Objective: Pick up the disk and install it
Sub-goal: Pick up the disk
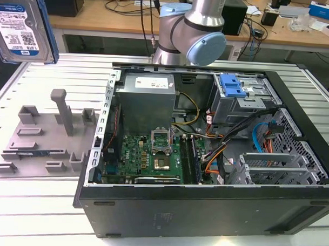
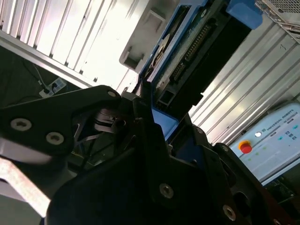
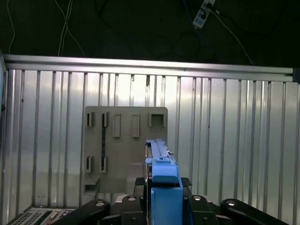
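The black gripper [image 3: 162,183] pinched the stiff, likely heavy, shock-sensitive disk [image 1: 21,22], a flat silver hard drive, by the edges of its blue plastic bracket [image 3: 165,206].

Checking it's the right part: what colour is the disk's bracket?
Bright blue bracket around the disk, clearest in the first wrist view.

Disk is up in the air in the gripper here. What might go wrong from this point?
1. The gripper pinches the disk by one narrow edge of its blue bracket, so it may tilt or slip in transit.
2. Loose cables lie across the open case beside the drive cage; the disk might snag on them going in.
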Action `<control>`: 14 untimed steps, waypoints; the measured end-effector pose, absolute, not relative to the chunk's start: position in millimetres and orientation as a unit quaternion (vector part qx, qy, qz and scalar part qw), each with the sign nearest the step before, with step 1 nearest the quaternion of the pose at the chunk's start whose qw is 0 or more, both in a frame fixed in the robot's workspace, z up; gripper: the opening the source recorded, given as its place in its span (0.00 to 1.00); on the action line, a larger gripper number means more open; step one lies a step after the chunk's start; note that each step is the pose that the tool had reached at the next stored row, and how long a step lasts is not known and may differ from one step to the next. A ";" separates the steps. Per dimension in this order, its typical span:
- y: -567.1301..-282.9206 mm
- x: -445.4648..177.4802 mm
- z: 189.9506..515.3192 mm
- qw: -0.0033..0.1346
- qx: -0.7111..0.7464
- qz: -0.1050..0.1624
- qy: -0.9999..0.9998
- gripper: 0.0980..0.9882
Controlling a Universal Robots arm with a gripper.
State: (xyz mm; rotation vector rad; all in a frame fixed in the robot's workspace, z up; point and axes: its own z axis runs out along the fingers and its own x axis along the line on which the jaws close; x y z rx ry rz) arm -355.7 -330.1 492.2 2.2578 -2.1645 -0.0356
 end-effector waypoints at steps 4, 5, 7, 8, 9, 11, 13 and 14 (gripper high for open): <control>-343.1 -334.3 492.2 0.007 0.722 -0.011 -0.692 0.30; -344.5 -332.9 492.2 0.007 0.722 -0.011 -0.692 0.30; -347.8 -329.4 492.2 0.007 0.722 -0.011 -0.692 0.30; -350.4 -326.5 492.2 0.007 0.722 -0.011 -0.692 0.30; -352.0 -324.6 492.1 0.007 0.722 -0.011 -0.692 0.30; -355.0 -320.5 492.1 0.007 0.722 -0.011 -0.692 0.30; -358.6 -314.3 492.1 0.007 0.722 -0.011 -0.692 0.30; -360.2 -311.0 492.1 0.007 0.722 -0.011 -0.692 0.30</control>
